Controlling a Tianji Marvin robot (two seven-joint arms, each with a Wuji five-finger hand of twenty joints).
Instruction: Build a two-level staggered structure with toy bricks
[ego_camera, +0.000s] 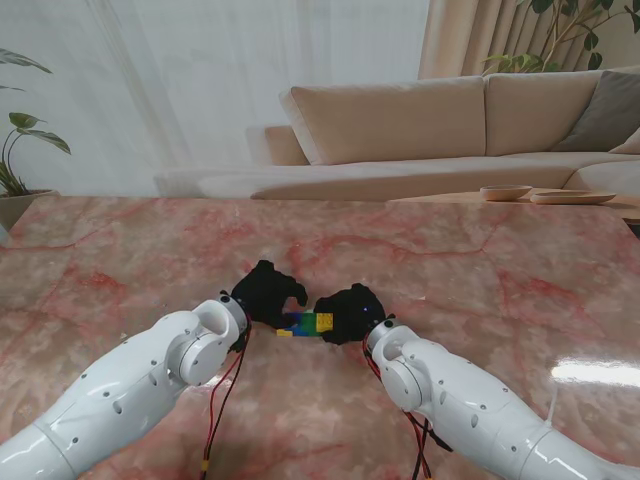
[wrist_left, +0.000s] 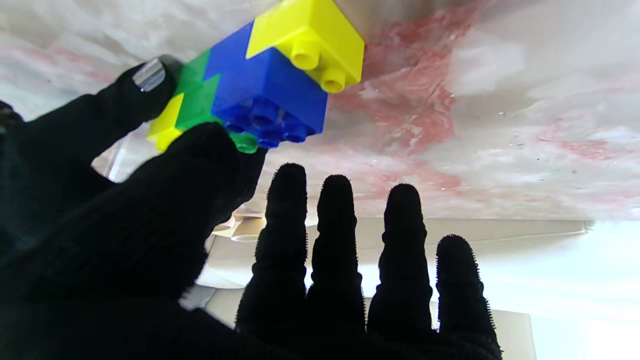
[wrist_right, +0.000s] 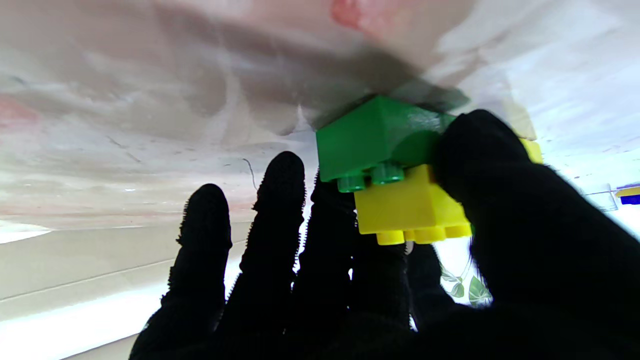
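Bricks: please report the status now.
Left robot hand and right robot hand both touching bricks. Two levels stacked on table. Nothing blocking.

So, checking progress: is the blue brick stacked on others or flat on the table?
Stacked. In the left wrist view the blue brick sits on another blue brick and a yellow brick, bridging them.

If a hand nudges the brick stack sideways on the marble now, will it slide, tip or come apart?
Probably slide: the brick stack is low and wide, and the marble table looks glossy. Tipping seems unlikely at only two levels. The hard, shiny blue brick and yellow brick overlap on studs, so they would likely hold together.
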